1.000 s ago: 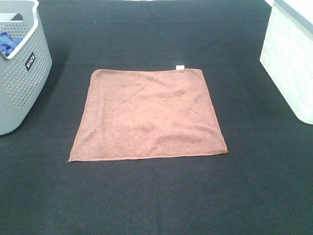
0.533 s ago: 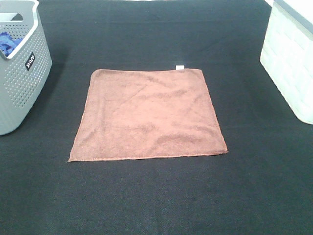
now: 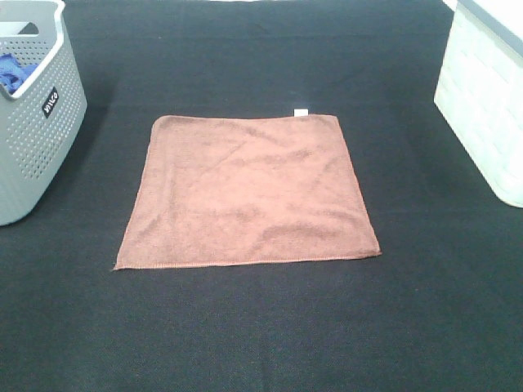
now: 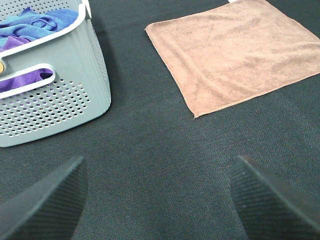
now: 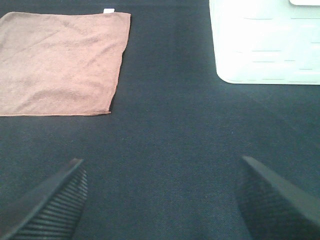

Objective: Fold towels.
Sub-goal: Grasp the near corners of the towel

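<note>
A reddish-brown square towel [image 3: 249,192] lies flat and unfolded on the black table, with a small white tag [image 3: 301,112] on its far edge. It also shows in the left wrist view [image 4: 235,52] and the right wrist view [image 5: 62,62]. Neither arm shows in the exterior high view. My left gripper [image 4: 160,200] is open and empty above bare table, short of the towel's near left corner. My right gripper [image 5: 162,200] is open and empty above bare table, short of the towel's near right corner.
A grey perforated basket [image 3: 37,122] stands at the left edge with blue and purple cloths [image 4: 35,25] inside. A white basket [image 3: 486,98] stands at the right edge. The table is covered in black fabric [image 3: 261,327].
</note>
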You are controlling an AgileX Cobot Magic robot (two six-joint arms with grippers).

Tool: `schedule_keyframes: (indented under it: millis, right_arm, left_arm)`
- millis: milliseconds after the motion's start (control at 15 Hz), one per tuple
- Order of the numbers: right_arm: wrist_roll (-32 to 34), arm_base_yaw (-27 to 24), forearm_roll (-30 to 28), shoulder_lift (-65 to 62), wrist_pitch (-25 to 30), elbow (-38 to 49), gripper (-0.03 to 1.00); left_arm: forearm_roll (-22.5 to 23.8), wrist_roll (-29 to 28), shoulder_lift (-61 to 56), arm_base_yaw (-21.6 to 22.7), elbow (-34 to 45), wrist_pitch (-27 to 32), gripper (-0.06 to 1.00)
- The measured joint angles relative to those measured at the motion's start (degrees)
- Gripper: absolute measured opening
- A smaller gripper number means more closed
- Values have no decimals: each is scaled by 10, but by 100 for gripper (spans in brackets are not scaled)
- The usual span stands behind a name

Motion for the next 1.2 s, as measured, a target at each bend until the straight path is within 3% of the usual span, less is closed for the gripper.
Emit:
schedule_keyframes:
  millis: [133, 267, 333, 533, 733, 933, 1200]
  right_arm:
    - [0, 0, -2, 19, -24, -7, 76]
    - [0, 0, 7, 69, -89, -18, 76]
    - [0, 0, 7, 69, -89, -18, 76]
    - [0, 0, 19, 159, -146, -18, 76]
    - [0, 0, 30, 309, -223, -26, 76]
    - [0, 0, 71, 485, -240, -61, 76]
    - [0, 0, 123, 645, -293, -100, 72]
  left_arm:
    - [-1, 0, 11, 0, -3, -2, 76]
    - [-19, 0, 45, 0, -10, -57, 76]
    - [-19, 0, 45, 0, -10, -57, 76]
    - [-77, 0, 105, 0, -10, -156, 76]
    - [-106, 0, 196, 0, -10, -179, 76]
    - [-192, 0, 315, 0, -10, -229, 76]
    - [-255, 4, 500, 0, -11, -266, 76]
